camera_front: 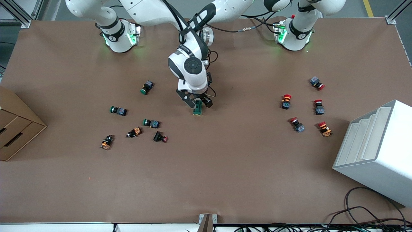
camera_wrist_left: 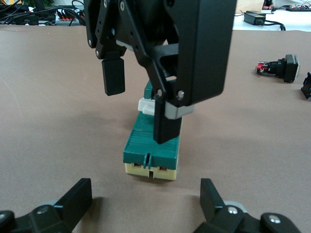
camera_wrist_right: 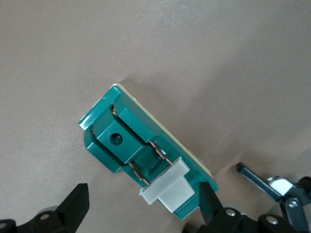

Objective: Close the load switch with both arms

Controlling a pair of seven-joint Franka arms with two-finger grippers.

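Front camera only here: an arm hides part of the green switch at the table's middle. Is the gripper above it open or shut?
Observer: Open. The right gripper hangs above the switch, fingers apart, with the white lever under the gap.
Operator: And the other gripper?
Observer: The left gripper sits low over the table, open, facing one end of the switch without touching it.
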